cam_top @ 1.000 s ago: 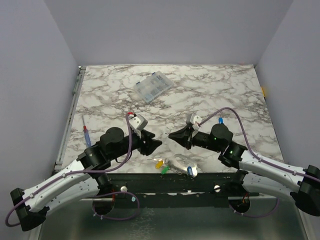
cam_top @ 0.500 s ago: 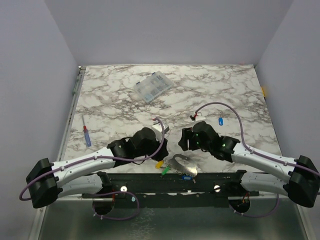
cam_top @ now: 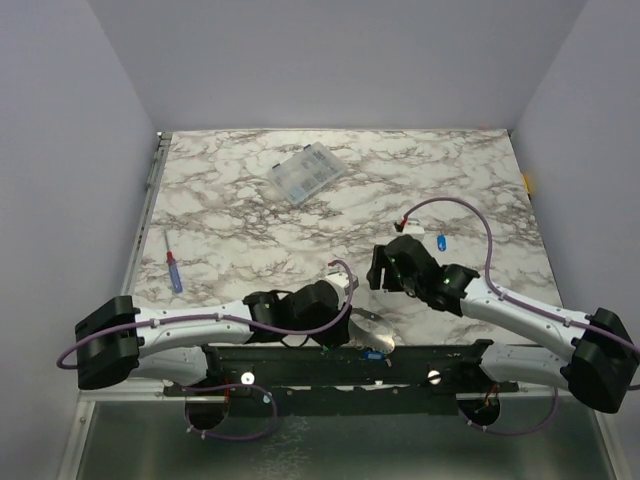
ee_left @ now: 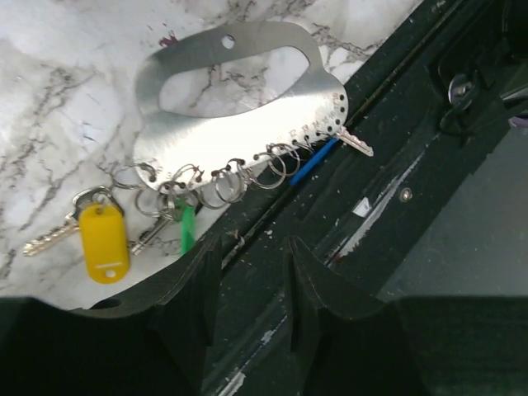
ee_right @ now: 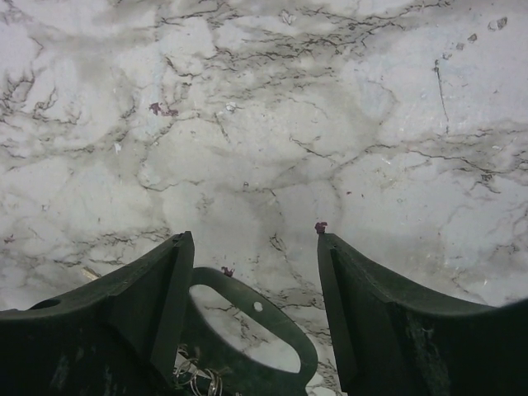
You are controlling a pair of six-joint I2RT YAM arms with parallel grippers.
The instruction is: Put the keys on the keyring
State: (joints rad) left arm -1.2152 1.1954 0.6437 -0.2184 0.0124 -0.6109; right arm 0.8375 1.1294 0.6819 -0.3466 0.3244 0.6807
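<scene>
Clear box (cam_top: 307, 172), contents indistinct, is seen well beyond the keyring (ee_left: 206, 136); three keys (ee_left: 103, 239) are counted at its edge; left jaws and right jaws are parted, empty.

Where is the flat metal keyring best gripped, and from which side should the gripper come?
Probably the narrow band over the oval opening of the keyring, from above, one finger through the opening. The keyring lies flat on the table, and its opposite edge is crowded with small rings and keys.
</scene>
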